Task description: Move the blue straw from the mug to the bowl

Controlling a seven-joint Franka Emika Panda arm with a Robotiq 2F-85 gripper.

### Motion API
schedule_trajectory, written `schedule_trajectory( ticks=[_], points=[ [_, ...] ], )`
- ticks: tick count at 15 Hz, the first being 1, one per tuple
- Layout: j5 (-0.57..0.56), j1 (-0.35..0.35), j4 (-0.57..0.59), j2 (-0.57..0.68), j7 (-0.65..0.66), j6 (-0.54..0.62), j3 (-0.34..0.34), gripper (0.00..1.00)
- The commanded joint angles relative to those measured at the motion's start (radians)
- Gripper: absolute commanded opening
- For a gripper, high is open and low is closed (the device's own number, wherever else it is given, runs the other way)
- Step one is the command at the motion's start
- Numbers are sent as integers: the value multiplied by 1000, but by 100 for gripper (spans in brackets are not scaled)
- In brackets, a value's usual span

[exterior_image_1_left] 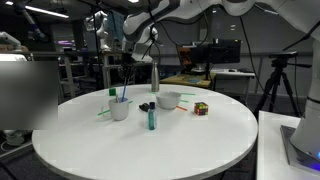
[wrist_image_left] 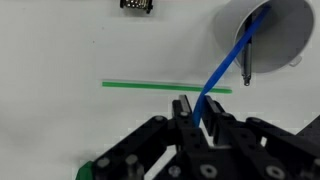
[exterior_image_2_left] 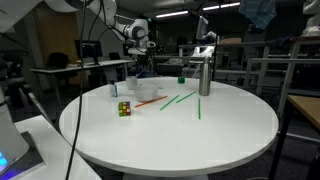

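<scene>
In the wrist view my gripper (wrist_image_left: 198, 112) is closing on the blue straw (wrist_image_left: 228, 58). The straw slants up from between the fingers to the white mug (wrist_image_left: 285, 30) at the upper right, and its far end is still inside the mug. In an exterior view my gripper (exterior_image_1_left: 130, 62) hangs above the mug (exterior_image_1_left: 120, 110), and the low white bowl (exterior_image_1_left: 168, 100) stands to the right of it. In the opposite exterior view my gripper (exterior_image_2_left: 140, 62) is over the white dishes at the table's far side, with the bowl (exterior_image_2_left: 150, 91) there.
A green straw (wrist_image_left: 165, 85) lies on the white round table (exterior_image_1_left: 200, 135) beside the mug. More green straws (exterior_image_2_left: 180, 100) lie on it. A teal tube (exterior_image_1_left: 151, 118), a Rubik's cube (exterior_image_1_left: 201, 108) and a silver bottle (exterior_image_1_left: 155, 78) stand near the bowl.
</scene>
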Motion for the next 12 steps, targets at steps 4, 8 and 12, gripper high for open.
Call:
schedule_trajectory(
  ticks=[4,8,12],
  points=[
    [-64,24,14,-5,17,-7,-42,0],
    [-101,27,-21,-50,37,-4,-65,0],
    [-147,32,-59,-112,69,8,-98,0]
  ],
)
